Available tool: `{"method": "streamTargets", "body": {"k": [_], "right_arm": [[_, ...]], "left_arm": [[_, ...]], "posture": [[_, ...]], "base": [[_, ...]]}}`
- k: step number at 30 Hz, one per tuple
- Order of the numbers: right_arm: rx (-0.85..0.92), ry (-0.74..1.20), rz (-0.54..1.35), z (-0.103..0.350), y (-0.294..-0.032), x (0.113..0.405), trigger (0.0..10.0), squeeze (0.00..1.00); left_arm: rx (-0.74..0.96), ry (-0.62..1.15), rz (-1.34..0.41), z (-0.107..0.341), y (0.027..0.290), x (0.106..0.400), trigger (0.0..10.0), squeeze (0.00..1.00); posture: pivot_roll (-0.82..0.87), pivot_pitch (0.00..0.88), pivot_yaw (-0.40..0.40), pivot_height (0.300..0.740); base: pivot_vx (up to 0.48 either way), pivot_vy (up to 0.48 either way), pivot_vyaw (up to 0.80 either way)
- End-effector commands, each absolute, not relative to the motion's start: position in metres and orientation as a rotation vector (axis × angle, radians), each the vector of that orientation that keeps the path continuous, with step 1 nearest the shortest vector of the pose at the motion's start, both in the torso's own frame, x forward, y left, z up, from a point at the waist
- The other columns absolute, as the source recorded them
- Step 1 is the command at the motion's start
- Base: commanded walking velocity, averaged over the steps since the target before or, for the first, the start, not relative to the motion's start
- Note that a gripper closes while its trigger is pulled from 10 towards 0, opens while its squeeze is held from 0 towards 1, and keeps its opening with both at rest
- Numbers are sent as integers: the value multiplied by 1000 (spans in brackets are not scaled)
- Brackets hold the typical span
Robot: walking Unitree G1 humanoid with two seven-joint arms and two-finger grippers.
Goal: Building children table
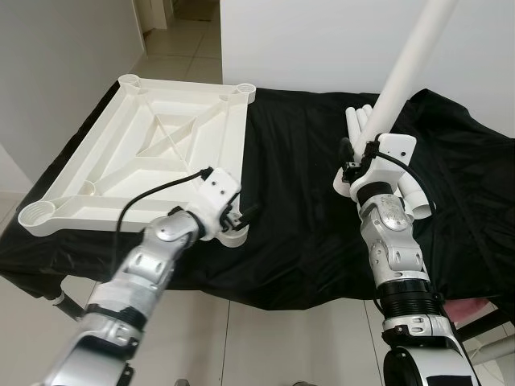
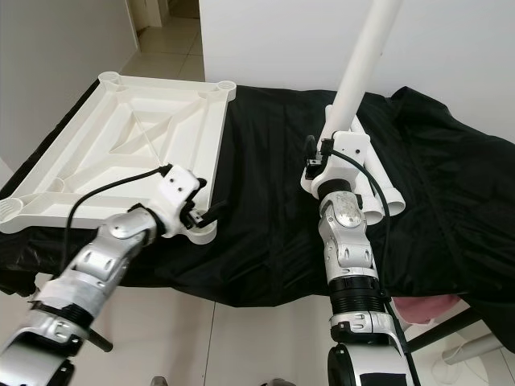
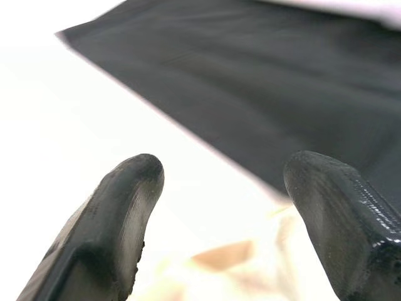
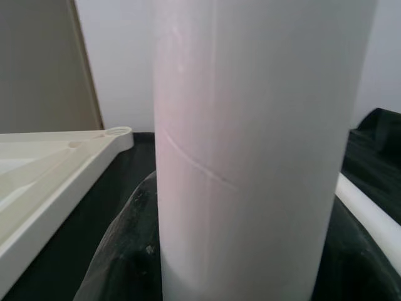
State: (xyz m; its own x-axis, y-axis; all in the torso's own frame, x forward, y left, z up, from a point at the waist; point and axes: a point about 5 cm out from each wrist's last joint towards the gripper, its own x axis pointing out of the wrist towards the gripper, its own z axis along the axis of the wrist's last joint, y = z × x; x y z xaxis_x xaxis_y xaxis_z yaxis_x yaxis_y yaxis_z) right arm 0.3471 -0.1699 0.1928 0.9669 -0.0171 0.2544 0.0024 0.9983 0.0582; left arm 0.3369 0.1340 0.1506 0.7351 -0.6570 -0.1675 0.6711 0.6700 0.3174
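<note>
The right gripper [image 1: 364, 154] has its jaws closed around a white leg tube [image 1: 406, 68], held almost upright. Its socket [image 1: 234, 236] lies to the left, on the overturned tabletop [image 1: 153, 137], where the left gripper [image 1: 239, 215] waits with jaws open.

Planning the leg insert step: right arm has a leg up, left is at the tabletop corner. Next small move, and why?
Probably swing the right gripper with its leg over toward the near corner socket of the upside-down tabletop. The leg is held tilted above the black cloth, away from any socket, while the open left gripper sits at that corner, seemingly to steady it.
</note>
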Motion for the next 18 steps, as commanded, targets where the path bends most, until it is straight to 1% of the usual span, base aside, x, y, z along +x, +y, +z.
{"method": "streamTargets", "body": {"k": [1,2,3,5,6,7,8,9,10,13,14,17,18], "right_arm": [[53,-267,-10,195,-171,346,10000,0],[50,-265,-10,195,-172,345,10000,0],[50,-265,-10,195,-172,345,10000,0],[33,-255,13,191,-169,344,10000,0],[33,-255,13,191,-169,344,10000,0],[26,-251,24,190,-167,343,10000,0],[26,-251,24,190,-167,343,10000,0],[17,-247,38,189,-166,343,10000,0],[17,-247,38,189,-166,343,10000,0],[-16,-238,66,187,-166,343,10000,0],[-25,-239,71,187,-166,343,10000,0],[-36,-239,75,187,-166,344,10000,0],[-49,-237,80,186,-165,344,10000,0]], "left_arm": [[374,34,-772,153,134,338,10000,0],[373,32,-758,155,143,338,10000,0],[373,32,-758,155,143,338,10000,0],[297,32,-880,161,154,324,10000,0],[297,32,-880,161,154,324,10000,0],[270,34,-939,162,156,317,10000,0],[270,34,-939,162,156,317,10000,0],[264,52,-1007,160,156,310,10000,0],[264,52,-1007,160,156,310,10000,0],[316,150,-1116,144,158,298,10000,0],[308,175,-1140,140,158,295,10000,0],[313,181,-1154,138,158,295,10000,0],[384,219,-1101,129,163,303,10000,0]], "posture": [[-14,0,-5,740],[-14,0,-5,740],[-14,0,-5,740],[-7,0,-3,740],[-7,0,-3,740],[-7,0,-3,740],[-7,0,-3,740],[-3,0,-5,740],[-3,0,-5,740],[-2,0,-7,740],[-2,0,-7,740],[-6,0,-6,740],[-10,0,-5,740]], "base": [[0,0,0],[0,0,0],[0,0,0],[0,0,0],[0,0,0],[0,0,0],[0,0,0],[0,0,0],[0,0,0],[0,0,0],[0,0,0],[0,0,0],[0,0,0]]}}
